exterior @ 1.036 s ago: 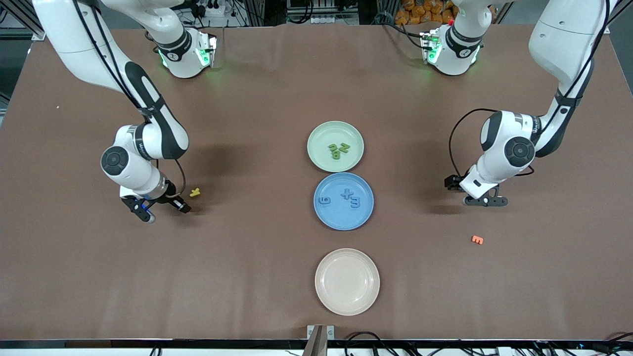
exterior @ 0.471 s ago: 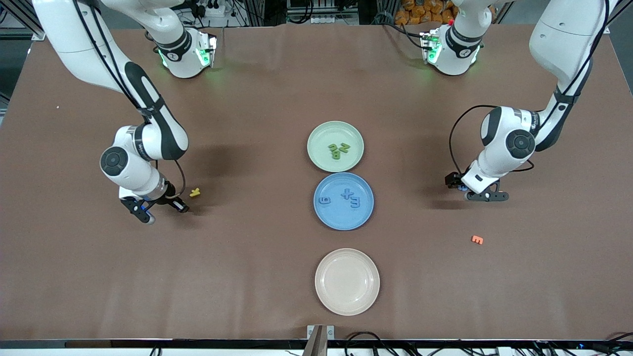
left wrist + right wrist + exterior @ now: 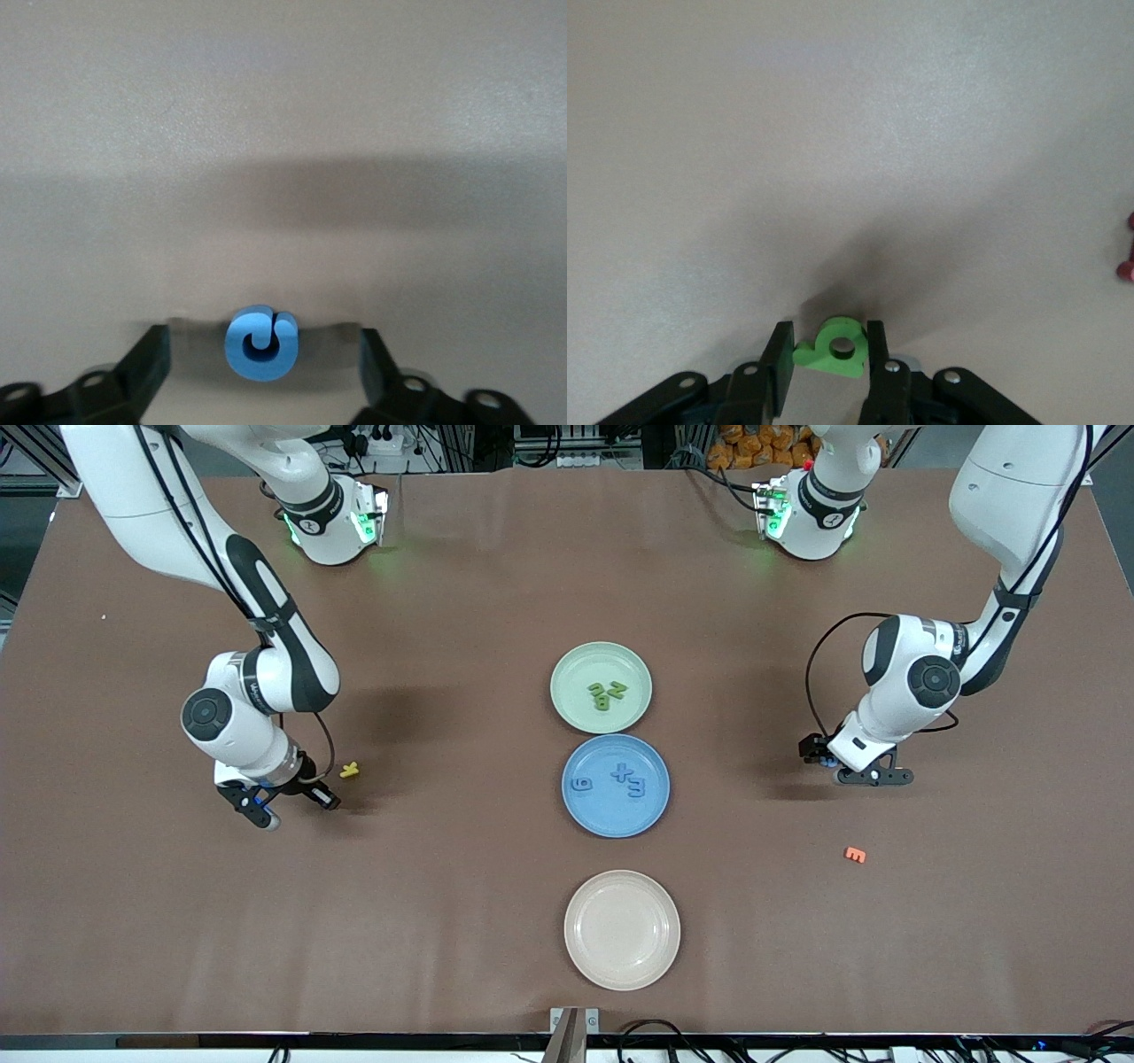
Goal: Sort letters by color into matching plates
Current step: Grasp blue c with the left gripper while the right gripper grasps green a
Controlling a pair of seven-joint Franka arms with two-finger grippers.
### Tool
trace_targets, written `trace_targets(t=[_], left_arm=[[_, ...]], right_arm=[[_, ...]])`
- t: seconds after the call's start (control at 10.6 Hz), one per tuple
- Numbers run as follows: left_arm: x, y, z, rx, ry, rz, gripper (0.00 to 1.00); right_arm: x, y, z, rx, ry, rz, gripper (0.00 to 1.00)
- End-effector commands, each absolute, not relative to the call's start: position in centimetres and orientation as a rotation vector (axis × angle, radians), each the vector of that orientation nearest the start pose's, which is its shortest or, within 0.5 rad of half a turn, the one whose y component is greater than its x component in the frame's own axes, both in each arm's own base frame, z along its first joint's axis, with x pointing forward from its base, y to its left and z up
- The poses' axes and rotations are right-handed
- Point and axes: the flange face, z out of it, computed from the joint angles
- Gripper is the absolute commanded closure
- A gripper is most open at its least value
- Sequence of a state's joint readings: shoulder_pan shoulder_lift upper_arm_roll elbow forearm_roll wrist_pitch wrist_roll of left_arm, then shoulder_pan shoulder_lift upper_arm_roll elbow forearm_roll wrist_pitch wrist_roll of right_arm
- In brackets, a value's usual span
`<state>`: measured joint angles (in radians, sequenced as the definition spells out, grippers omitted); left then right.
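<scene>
Looks like a robotics lab to me: two white robot arms [image 3: 266,646] bolted at the edge of a big bench [image 3: 443,912] covered in brown sheeting, with cables [image 3: 567,447] and metal framing [image 3: 35,460] crowded along the back.

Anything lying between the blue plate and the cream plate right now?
No. In the front view the strip of table between the blue plate and the cream plate is bare brown surface; no letters lie there.
</scene>
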<state>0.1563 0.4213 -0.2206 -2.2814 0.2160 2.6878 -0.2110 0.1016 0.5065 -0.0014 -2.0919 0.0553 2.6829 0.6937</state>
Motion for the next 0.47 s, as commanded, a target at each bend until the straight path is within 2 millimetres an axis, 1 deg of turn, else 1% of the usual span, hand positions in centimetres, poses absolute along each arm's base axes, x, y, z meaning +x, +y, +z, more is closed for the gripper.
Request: trace_targets(t=[0.0, 0.19, 0.38], left_arm=[[52.3, -4.8, 18.0, -3.122, -0.012, -0.036, 1.00], [52.3, -5.1, 17.9, -3.123, -0.036, -0.037, 1.00], [52.3, -5.1, 17.9, -3.123, -0.039, -0.037, 1.00]], right_arm=[[59.2, 5.9, 19.7, -2.944, 0.952, -0.097, 1.00], [59.9, 6.2, 21.1, -2.948, 0.955, -0.066, 1.00], [59.9, 6.5, 22.0, -2.945, 0.957, -0.056, 1.00]])
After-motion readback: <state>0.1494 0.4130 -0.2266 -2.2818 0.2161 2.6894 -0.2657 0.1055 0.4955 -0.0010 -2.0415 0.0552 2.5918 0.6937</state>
